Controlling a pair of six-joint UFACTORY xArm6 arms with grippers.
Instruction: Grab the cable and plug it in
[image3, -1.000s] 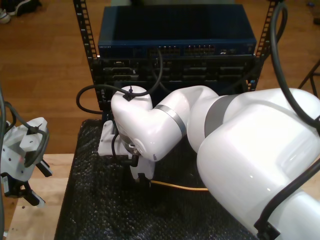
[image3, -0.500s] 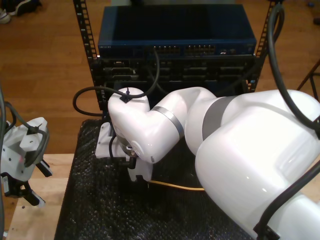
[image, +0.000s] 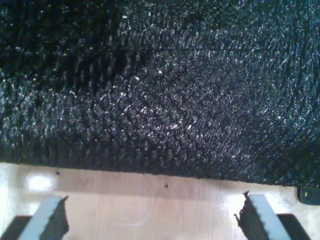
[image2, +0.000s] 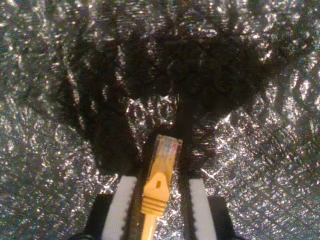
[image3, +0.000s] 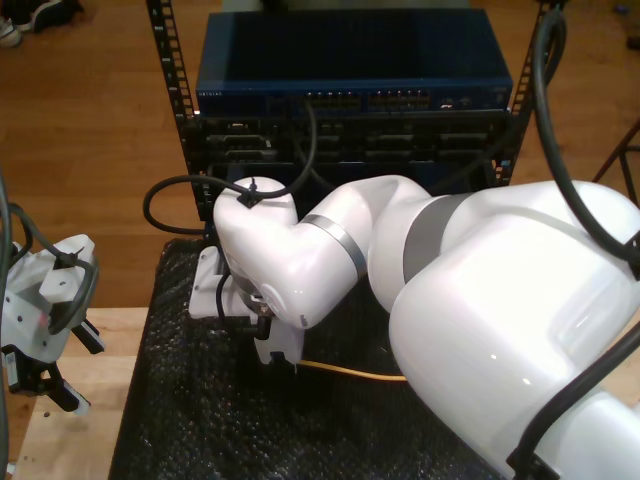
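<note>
Yellow-orange cable (image2: 159, 175) is lying between my second gripper's (image2: 156, 210) spread pads, plug pointing toward twelve o'clock, untouched. My first gripper (image: 150, 220) is hanging wide open.

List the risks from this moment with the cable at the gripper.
The plug lies between the pads of my second gripper with gaps either side, so it may slip or twist on closing. The switch ports sit behind the big white arm, so the trailing cable could snag on it.
</note>
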